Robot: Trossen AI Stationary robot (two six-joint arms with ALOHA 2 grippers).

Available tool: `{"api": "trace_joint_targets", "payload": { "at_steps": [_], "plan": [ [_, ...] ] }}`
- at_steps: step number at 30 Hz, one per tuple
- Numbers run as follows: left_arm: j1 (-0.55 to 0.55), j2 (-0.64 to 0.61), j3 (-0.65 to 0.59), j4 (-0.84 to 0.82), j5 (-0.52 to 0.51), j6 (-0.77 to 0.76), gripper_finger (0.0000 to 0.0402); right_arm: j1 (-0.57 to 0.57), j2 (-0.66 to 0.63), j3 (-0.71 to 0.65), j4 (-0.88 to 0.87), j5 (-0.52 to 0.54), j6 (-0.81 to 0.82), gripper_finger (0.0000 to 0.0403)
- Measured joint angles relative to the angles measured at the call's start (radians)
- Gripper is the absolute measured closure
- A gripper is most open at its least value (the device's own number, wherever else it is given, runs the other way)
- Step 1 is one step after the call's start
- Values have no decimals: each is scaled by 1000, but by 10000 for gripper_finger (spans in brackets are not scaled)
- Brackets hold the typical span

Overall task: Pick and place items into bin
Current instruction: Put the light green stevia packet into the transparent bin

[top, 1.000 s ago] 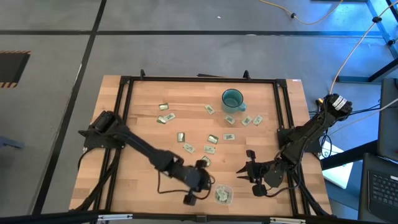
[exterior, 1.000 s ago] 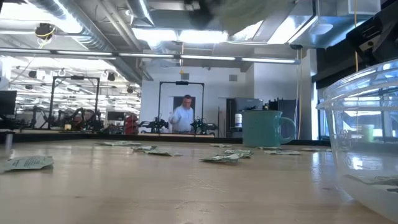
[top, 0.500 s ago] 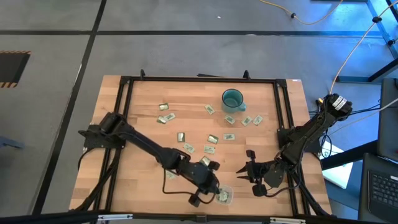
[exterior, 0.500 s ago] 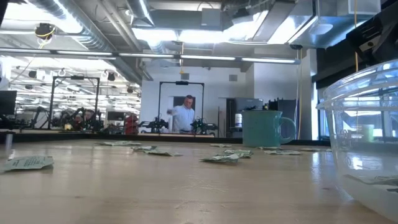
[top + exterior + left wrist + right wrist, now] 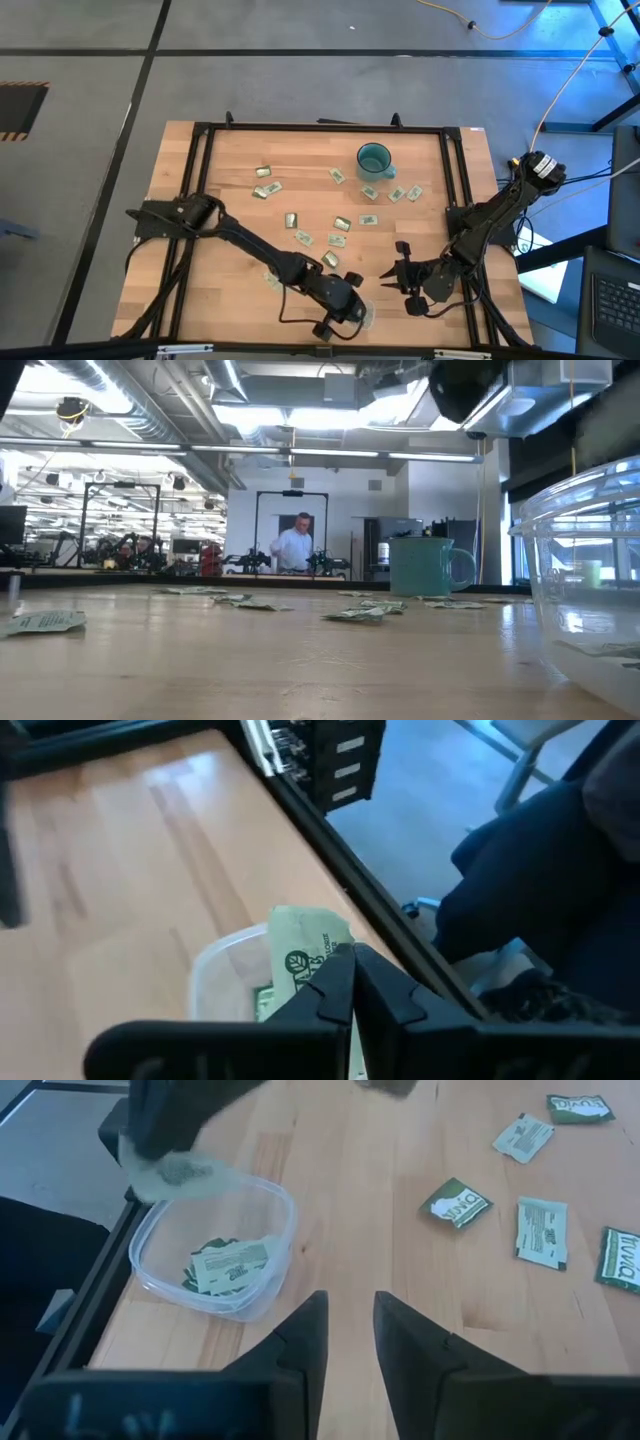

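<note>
One packet [image 5: 305, 945] pinched in left pincer [image 5: 350, 982], above bin [image 5: 215, 1245]

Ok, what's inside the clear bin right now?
The clear bin holds at least two packets lying on its bottom. The left gripper, shut on another packet, hangs over the bin and covers part of its inside, so the full count is hidden.

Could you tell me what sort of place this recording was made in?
Probably a robotics lab or workshop: a wooden table in a black frame, more rigs on benches behind, exposed ceiling ducts, and a person working there.
</note>
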Motion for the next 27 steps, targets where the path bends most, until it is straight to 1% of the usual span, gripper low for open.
{"api": "trace_joint_targets", "payload": {
  "at_steps": [6,9,14,16,19,21,25,27],
  "plan": [
    [15,34,12,-2,-8,3,396,0,1,0,-1,0,0,315],
    [21,35,12,-12,-17,1,383,0,1,0,-3,0,1,315],
    [26,18,12,-37,3,-2,353,0,1,0,-4,0,2,315],
    [26,-18,12,-117,3,-2,343,0,1,0,-4,0,3,315],
    [25,-93,12,-307,-29,-47,336,0,1,0,-4,-1,5,315],
    [17,-140,13,-460,-67,-136,336,0,1,0,-11,-1,26,315],
    [-8,-199,7,-769,-177,-380,343,0,1,0,-17,-3,29,315],
    [-24,-214,-24,-853,-221,-496,347,0,1,0,-19,-3,31,315]
  ]
}}
